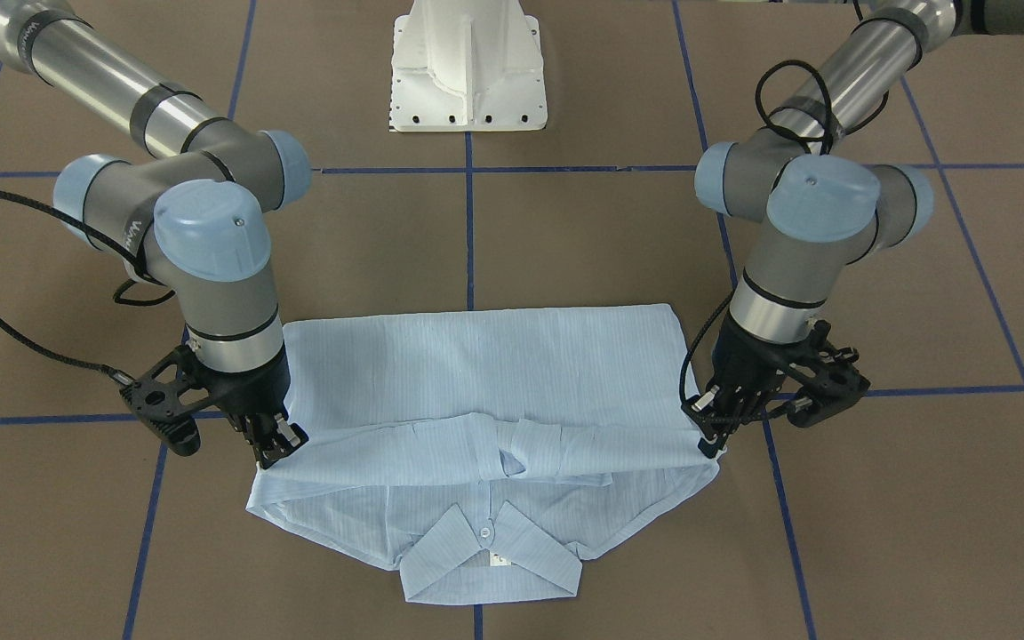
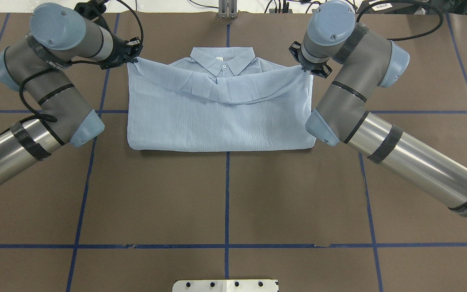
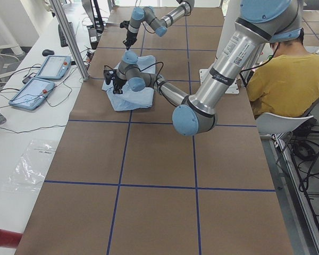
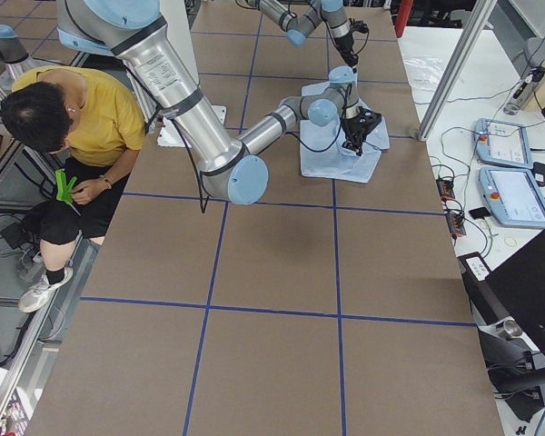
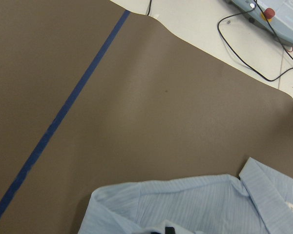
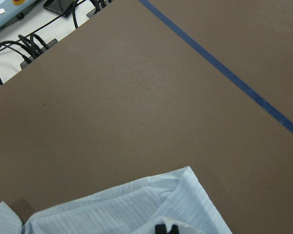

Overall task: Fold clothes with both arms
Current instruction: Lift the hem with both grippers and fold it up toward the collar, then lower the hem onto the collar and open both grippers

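Collar [image 1: 487, 556] end of the shirt [image 1: 485, 356] is closest to the front cam, lying on the brown table [image 1: 565, 231]. Just behind it the folded-over top layer sags in the middle, w/ both corners pinched up. Right gripper [image 1: 276, 449] and left gripper [image 1: 712, 444] each have jaws narrow, clamped on fabric. White pedestal [image 1: 468, 67] is further back.

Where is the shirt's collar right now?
In the overhead view the collar lies at the far edge of the shirt, on the centre tape line, midway between the left gripper and the right gripper.
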